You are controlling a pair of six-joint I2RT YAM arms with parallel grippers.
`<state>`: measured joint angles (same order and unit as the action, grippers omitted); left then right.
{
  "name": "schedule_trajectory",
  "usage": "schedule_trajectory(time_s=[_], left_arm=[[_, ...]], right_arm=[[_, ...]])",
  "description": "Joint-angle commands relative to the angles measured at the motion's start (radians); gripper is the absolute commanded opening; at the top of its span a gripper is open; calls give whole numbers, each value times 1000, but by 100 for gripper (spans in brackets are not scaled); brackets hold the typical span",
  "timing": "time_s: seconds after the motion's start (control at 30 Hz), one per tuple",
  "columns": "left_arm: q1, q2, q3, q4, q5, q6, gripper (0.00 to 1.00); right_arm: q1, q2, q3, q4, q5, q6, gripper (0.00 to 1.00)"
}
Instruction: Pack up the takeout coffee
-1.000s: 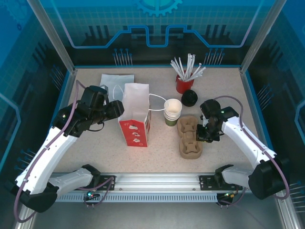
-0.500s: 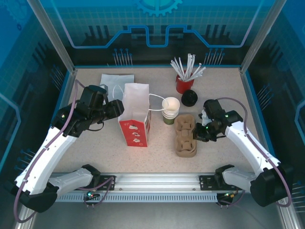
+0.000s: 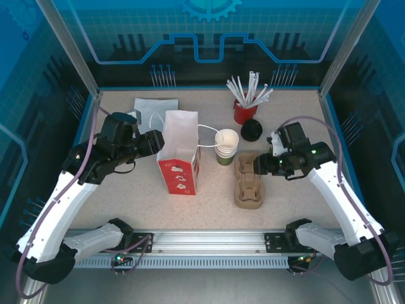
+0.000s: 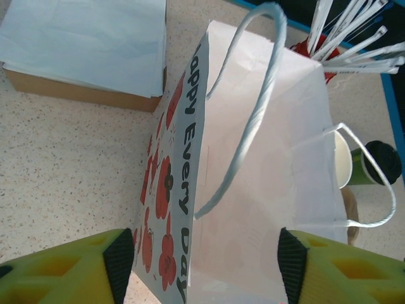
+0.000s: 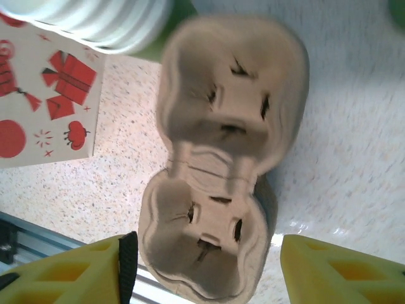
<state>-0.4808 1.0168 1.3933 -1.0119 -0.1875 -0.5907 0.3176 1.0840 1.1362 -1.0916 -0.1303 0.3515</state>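
1. Fingers of the left gripper point(image 4: 205, 266) stand wide apart, holding nothing, close by the left side of the upright red-and-white paper bag point(image 3: 180, 155).
2. The right gripper point(image 5: 205, 263) hangs open and empty over the brown moulded pulp cup carrier point(image 3: 250, 183).
3. A stack of cream-white, green-banded paper cups point(image 3: 228, 147) stands between bag and carrier; a single cup cannot be told apart from it.

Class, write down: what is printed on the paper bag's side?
The bag shows red flowers and black lettering; clearest from the left wrist.
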Motion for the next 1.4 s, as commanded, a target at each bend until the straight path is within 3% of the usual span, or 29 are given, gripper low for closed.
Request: schedule_trajectory(time_s=[0.0, 0.23, 0.43, 0.8, 1.37], left_arm=[[-5, -58, -11, 24, -27, 28, 70], [-4, -123, -71, 48, -68, 31, 87], [-4, -144, -90, 56, -67, 42, 89], [-4, -144, -88, 39, -82, 44, 90], [-4, -144, -82, 26, -87, 46, 92]], right_arm=[[57, 47, 113, -73, 82, -236, 67], [175, 174, 155, -214, 205, -791, 77], [190, 228, 140, -149, 210, -997, 82], [250, 349, 77, -79, 231, -1133, 86], [289, 500, 43, -44, 332, -1135, 86]])
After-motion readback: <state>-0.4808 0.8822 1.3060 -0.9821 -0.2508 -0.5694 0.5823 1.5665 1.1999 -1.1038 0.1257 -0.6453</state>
